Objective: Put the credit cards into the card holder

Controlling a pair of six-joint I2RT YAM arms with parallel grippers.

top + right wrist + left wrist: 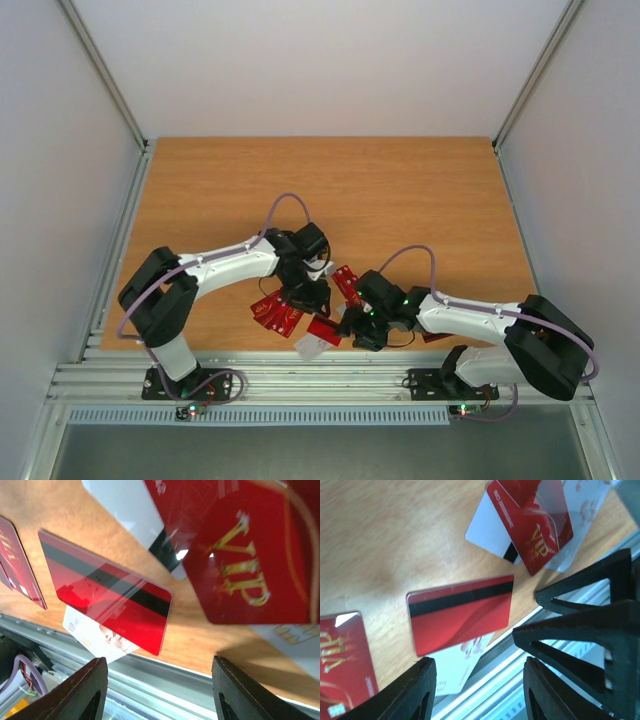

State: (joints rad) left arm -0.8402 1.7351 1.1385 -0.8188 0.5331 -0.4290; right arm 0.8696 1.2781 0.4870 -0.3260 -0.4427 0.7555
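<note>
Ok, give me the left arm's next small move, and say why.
Probably lower the left gripper onto the striped red card: its jaws are open and empty, and that card lies flat on the table just ahead of them.

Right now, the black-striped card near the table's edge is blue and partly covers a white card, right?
No: the black-striped card is red, not blue, as the left wrist view shows. It does partly cover a white card near the table's edge.
</note>
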